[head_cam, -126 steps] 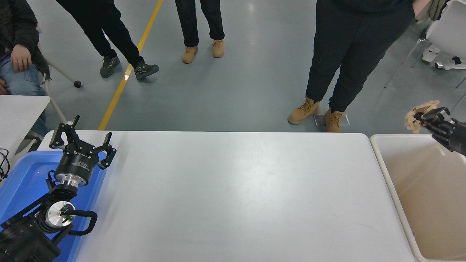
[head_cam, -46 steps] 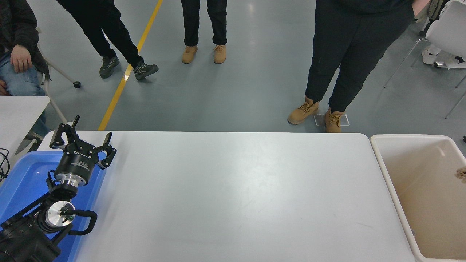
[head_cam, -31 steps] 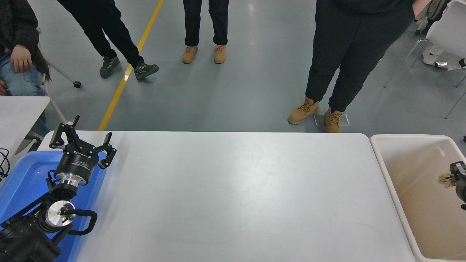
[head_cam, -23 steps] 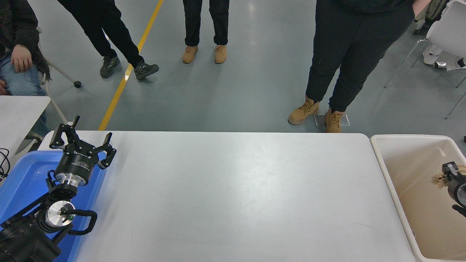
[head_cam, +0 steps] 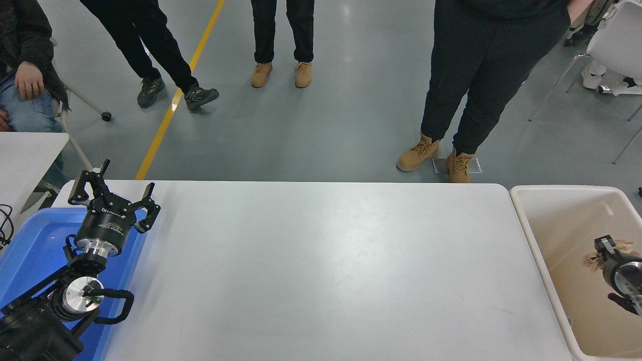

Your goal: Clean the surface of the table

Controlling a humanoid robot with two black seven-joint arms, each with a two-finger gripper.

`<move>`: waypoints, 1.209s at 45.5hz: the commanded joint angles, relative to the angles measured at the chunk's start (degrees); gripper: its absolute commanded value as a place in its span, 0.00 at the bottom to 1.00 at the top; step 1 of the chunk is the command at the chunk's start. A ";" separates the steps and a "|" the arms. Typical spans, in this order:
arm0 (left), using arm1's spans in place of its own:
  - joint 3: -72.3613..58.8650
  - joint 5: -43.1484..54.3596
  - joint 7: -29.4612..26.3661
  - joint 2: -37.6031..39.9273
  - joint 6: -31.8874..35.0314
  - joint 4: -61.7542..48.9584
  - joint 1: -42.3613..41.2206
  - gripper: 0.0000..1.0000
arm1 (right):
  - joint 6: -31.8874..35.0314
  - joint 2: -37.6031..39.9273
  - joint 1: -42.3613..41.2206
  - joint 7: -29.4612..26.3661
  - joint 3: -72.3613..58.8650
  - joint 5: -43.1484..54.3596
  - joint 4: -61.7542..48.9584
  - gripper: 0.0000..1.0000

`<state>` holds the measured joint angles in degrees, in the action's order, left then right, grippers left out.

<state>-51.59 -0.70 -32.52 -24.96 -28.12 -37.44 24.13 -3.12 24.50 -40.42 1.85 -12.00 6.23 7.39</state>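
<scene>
Roughly, from left to right:

Small table (head_cam: 25, 155): a white corner at the far left, well apart from the work; a seated person (head_cam: 22, 75) is beyond it.

Blue bin (head_cam: 30, 250): sits on the left end of the table, low enough that things could be dropped into it.

Left gripper (head_cam: 114, 196): parked over the blue bin's right edge, at the table's far-left corner, fingers spread apart and holding nothing. My guess is it waits there to stay out of the way.

Table (head_cam: 321, 265): the task's thing, the wide white top filling the middle, from the blue bin across to the beige bin. Nothing lies on it that I can make out, only faint scuffs, so the clearing looks close to done.

People: three pairs of legs (head_cam: 481, 85) stand on the grey floor beyond the far edge, none reaching in.

Beige bin (head_cam: 531, 235): butted against the table's right end, open at the top to take waste.

Right gripper (head_cam: 602, 250): at the right edge, down inside the beige bin, with a tan crumpled wad (head_cam: 592, 260) at its tip. Whether the fingers are clamped on the wad or have let go, I cannot tell. Its place low in the bin suggests a drop-off.
</scene>
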 commanded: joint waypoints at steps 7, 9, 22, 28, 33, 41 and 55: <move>0.00 -0.01 0.00 0.00 0.00 0.00 0.04 0.99 | -1.54 -0.15 0.61 -0.01 0.22 0.01 -0.18 0.37; 0.00 -0.01 0.00 0.00 0.00 0.00 0.04 0.99 | -1.62 -0.06 0.70 -0.01 0.22 0.10 -0.09 0.40; 0.00 0.08 0.00 0.00 0.00 0.00 0.04 0.99 | -4.08 0.20 1.22 0.08 0.49 -0.08 -0.09 0.93; 0.00 0.08 0.00 0.00 0.00 0.00 0.04 0.99 | -4.26 0.29 1.22 0.08 0.57 -0.08 -0.09 0.97; 0.00 0.08 0.00 0.00 0.00 0.00 0.04 0.99 | -4.17 0.20 1.23 0.08 0.66 -0.17 0.08 0.97; 0.00 -0.01 0.00 0.00 0.00 0.00 0.04 0.99 | -4.00 0.29 0.35 0.08 1.01 -0.25 0.70 0.97; 0.00 -0.01 0.00 0.00 0.00 0.00 0.04 0.99 | -2.15 4.68 -1.68 0.25 14.27 -0.43 3.16 0.98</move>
<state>-51.59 -0.64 -32.52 -24.96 -28.13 -37.44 24.16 -6.34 26.45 -41.07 1.94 -7.02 5.89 8.27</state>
